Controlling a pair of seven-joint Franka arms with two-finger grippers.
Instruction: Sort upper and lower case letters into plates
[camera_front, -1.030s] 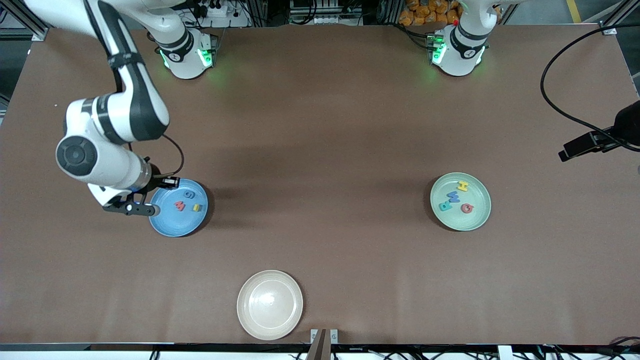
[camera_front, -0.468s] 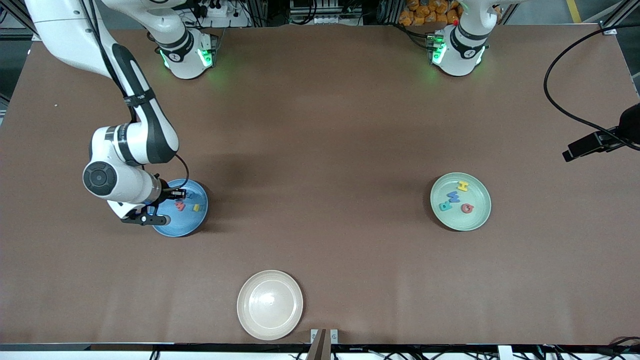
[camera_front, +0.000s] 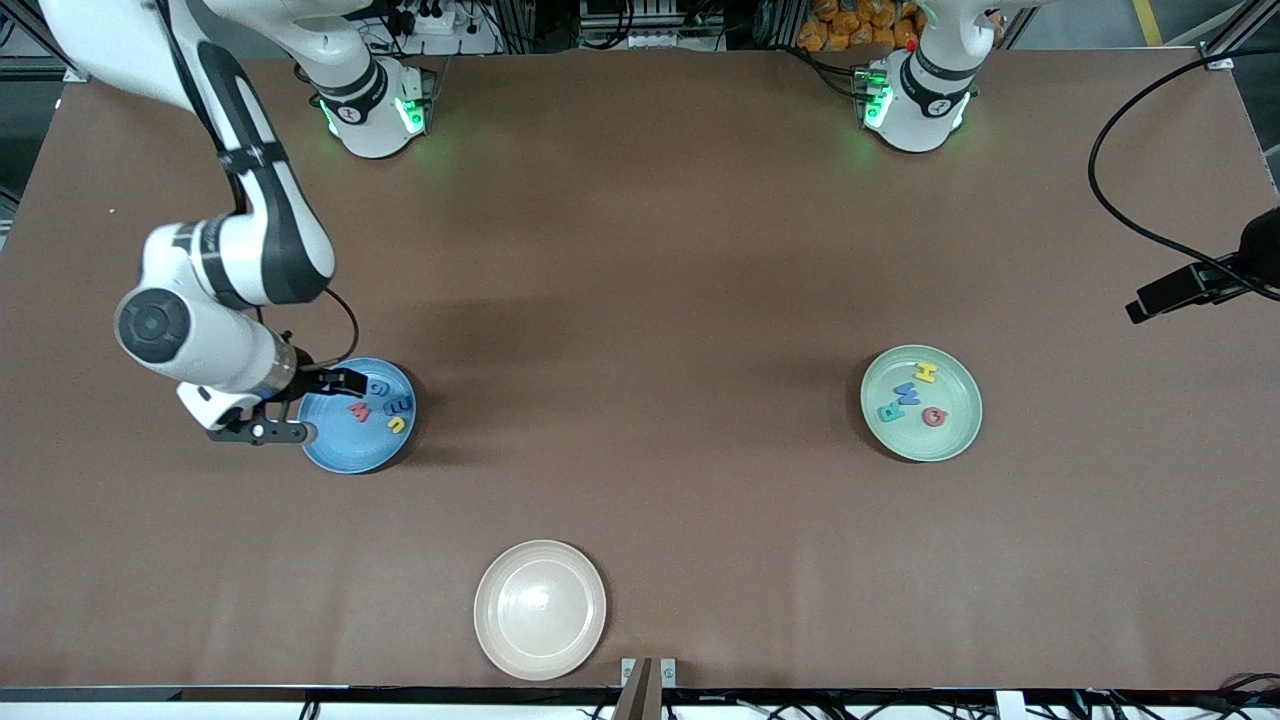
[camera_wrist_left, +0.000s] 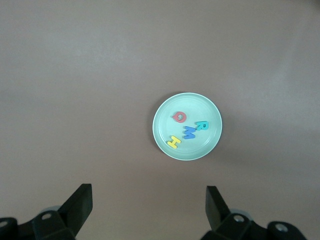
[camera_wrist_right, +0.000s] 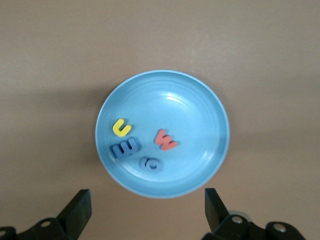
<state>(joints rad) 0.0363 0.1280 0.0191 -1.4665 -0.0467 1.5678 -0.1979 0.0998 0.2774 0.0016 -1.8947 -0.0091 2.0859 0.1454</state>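
The blue plate (camera_front: 345, 455) holds the lower case letters: red w (camera_front: 358, 411), blue g (camera_front: 378, 388), blue m (camera_front: 400, 405) and yellow u (camera_front: 397, 424). My right gripper (camera_front: 314, 406) hangs open and empty over that plate's edge toward the right arm's end. In the right wrist view the blue plate (camera_wrist_right: 200, 105) shows u (camera_wrist_right: 121, 127), m (camera_wrist_right: 125, 148), w (camera_wrist_right: 165, 140) and g (camera_wrist_right: 150, 163) ahead of the right gripper (camera_wrist_right: 147, 197). The mint green plate (camera_front: 955, 435) holds yellow H (camera_front: 927, 373), blue M (camera_front: 907, 393), teal R (camera_front: 888, 411) and red Q (camera_front: 933, 416). My left gripper (camera_wrist_left: 148, 192) waits open, high above the table.
A cream-white plate (camera_front: 540, 610) with nothing in it lies near the table's front edge, between the two other plates. A black cable (camera_front: 1110, 200) loops over the table at the left arm's end.
The right gripper dipped into the blue plate, opened and drew back toward the plate's edge. A blue m now lies in the plate beside the yellow u. The left arm barely moved.
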